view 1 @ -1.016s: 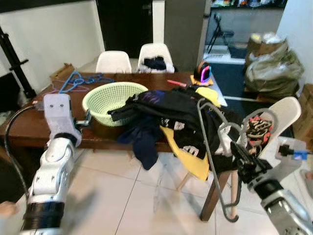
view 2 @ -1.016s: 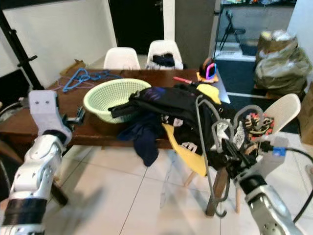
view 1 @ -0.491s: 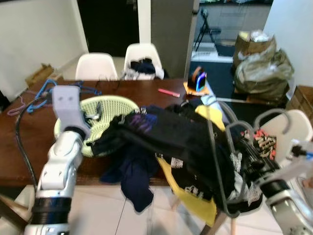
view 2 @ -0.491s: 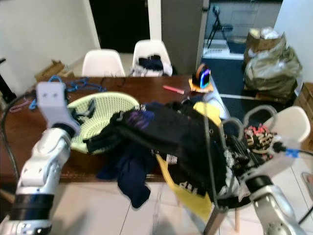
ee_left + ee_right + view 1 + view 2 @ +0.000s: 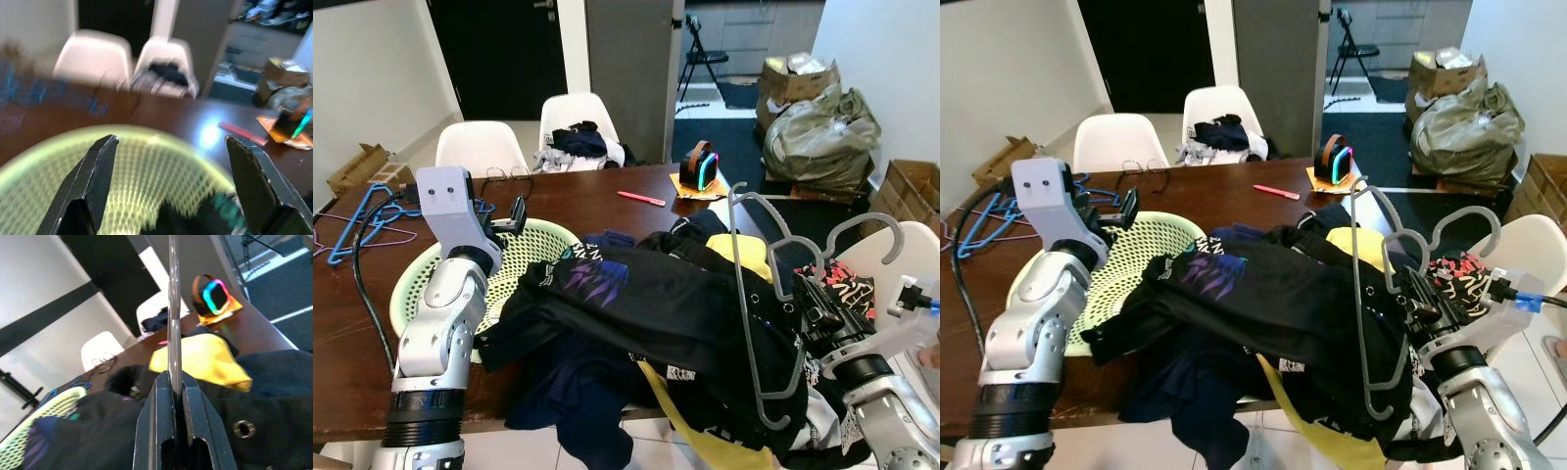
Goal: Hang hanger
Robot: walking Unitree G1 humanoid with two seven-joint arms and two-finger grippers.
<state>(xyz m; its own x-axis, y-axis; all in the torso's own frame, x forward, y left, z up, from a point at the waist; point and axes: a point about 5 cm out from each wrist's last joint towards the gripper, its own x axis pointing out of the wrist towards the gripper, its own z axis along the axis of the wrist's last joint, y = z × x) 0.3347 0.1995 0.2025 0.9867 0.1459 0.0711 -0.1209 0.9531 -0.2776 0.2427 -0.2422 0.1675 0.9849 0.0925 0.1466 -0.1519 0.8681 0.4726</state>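
A grey hanger (image 5: pixel 740 264) stands upright at the table's right end, its hook curving toward a white chair. My right gripper (image 5: pixel 815 305) is shut on it, and the right wrist view shows the hanger's thin bar (image 5: pixel 173 308) pinched between the fingers (image 5: pixel 161 401). A heap of black, navy and yellow clothes (image 5: pixel 656 304) lies on the brown table (image 5: pixel 597 191), just left of the hanger. My left gripper (image 5: pixel 514 217) hovers open over the pale green basket (image 5: pixel 411 284) with nothing between its fingers (image 5: pixel 100 166).
Blue hangers (image 5: pixel 362 211) lie at the table's far left. A pink pen (image 5: pixel 641 198) and an orange device with a glowing ring (image 5: pixel 702 166) sit near the far edge. White chairs (image 5: pixel 578 122) stand behind the table, another (image 5: pixel 915 250) at the right. Bags (image 5: pixel 818 132) fill the back right.
The camera has come closer to the table and higher. My left gripper has moved from the table's front edge to above the basket. The right gripper has carried the hanger up beside the clothes.
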